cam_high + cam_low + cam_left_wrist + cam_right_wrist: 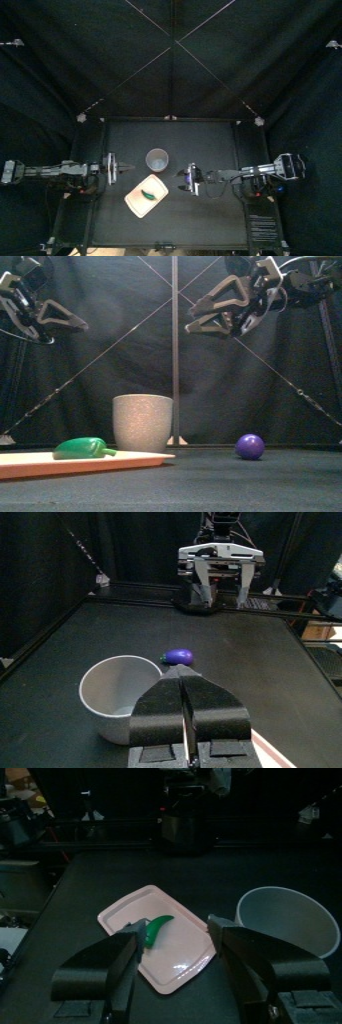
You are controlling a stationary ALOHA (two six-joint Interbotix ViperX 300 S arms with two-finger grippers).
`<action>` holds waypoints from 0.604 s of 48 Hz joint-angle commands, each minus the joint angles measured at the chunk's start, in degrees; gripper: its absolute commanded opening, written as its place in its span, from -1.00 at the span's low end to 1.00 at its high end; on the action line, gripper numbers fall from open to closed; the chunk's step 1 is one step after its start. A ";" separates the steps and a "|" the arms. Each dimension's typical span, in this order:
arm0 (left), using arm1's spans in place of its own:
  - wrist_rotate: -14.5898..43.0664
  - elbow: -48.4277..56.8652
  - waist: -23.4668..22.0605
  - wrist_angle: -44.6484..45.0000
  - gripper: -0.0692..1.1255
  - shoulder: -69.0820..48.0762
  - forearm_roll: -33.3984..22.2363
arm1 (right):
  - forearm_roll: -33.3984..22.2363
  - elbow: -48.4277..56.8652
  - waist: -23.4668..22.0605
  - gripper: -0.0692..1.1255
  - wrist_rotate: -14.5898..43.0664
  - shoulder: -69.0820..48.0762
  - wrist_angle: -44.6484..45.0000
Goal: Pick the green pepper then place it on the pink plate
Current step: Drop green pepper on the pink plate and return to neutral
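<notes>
The pink plate (134,461), toward the tabletop's front edge, is carrying the green pepper (83,447) while I am hovering the right gripper (175,924) wide open and the left gripper (183,684) shut, judging a straight lift-away safest.

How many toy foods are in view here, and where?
2. The green pepper lies on the pink plate, in front of the grey cup; a small purple toy sits on the table to the cup's right. The cup looks empty, so none seems hidden.
</notes>
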 commanded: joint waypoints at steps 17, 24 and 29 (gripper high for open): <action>0.09 -0.97 0.44 -0.26 -0.86 0.18 -1.14 | -0.09 0.26 -0.35 0.59 -0.35 -1.76 -0.62; 0.09 -0.97 0.44 -0.26 -0.86 0.18 -1.14 | -0.09 0.35 -0.44 0.59 -0.35 -1.76 -0.62; 0.09 -0.97 0.44 -0.26 -0.86 0.18 -1.14 | -0.09 0.35 -0.62 0.59 -0.35 -1.76 -0.62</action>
